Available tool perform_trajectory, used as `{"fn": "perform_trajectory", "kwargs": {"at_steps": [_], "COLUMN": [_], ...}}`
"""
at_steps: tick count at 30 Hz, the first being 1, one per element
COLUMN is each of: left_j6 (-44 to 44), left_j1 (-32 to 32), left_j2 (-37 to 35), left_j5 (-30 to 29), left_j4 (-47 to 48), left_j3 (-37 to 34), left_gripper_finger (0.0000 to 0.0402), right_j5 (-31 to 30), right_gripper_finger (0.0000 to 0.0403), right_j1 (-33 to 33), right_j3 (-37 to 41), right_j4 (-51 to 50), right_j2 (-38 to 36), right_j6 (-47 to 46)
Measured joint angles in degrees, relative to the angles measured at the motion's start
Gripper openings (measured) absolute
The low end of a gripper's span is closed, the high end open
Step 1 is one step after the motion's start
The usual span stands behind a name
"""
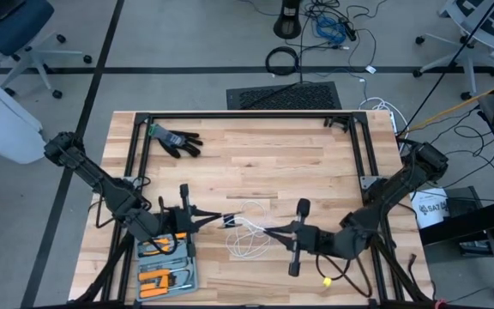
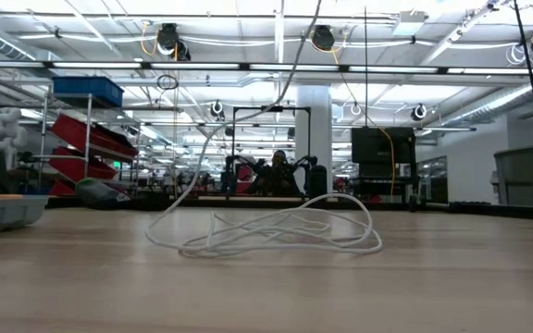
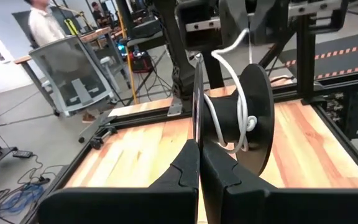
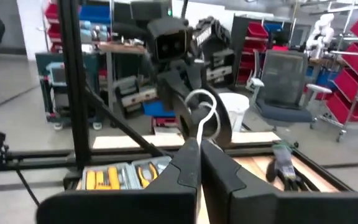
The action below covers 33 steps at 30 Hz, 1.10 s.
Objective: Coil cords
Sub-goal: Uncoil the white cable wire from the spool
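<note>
My left hand (image 3: 199,149) has its two dark fingers pressed together on the rim of a small round black plastic spool (image 3: 244,118), holding it on edge above the wooden table (image 1: 307,159), left of the table's middle. A few turns of thin white cord (image 1: 249,233) wrap the spool's hub, and one strand rises off it toward the other arm. My right hand (image 4: 199,152) sits just right of the table's middle, fingers clamped together on that same cord, which curls up in a small loop just past the fingertips. Between the two hands the strand runs across in the air.

The rest of the cord lies slack on the table just in front of and below the hands, string-fine and pale, in several loose overlapping loops; from table height it reads as a low, flat tangle with one strand climbing out of it.

At the front left corner a grey tray of orange-handled tools (image 1: 165,268) sits beneath my left arm. A black work glove (image 1: 177,140) lies near the back left corner, well apart from the cord.
</note>
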State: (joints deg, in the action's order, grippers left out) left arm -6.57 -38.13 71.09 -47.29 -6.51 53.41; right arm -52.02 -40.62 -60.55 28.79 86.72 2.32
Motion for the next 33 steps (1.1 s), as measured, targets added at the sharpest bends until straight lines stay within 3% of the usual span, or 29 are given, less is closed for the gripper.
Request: {"fn": "perform_trajectory", "kwargs": {"at_steps": [11, 21, 33], "left_j6": [0.1, 0.1, 0.2], "left_j1": [4.4, 5.9, 4.6], "left_j2": [0.0, 0.0, 0.0], "left_j5": [-1.2, -1.9, -5.2], "left_j4": [-0.3, -0.5, -0.7], "left_j3": [0.0, 0.0, 0.0], "left_gripper_finger": [0.0000, 0.0000, 0.0000], "right_j5": [16.1, 17.9, 17.3], "right_gripper_finger": [0.0000, 0.0000, 0.0004], "right_j1": [6.1, 8.7, 8.7], "right_j3": [0.0, 0.0, 0.0], "right_j4": [8.0, 6.5, -7.9], "right_j2": [5.2, 10.3, 10.3], "right_j6": [-1.7, -7.9, -15.4]}}
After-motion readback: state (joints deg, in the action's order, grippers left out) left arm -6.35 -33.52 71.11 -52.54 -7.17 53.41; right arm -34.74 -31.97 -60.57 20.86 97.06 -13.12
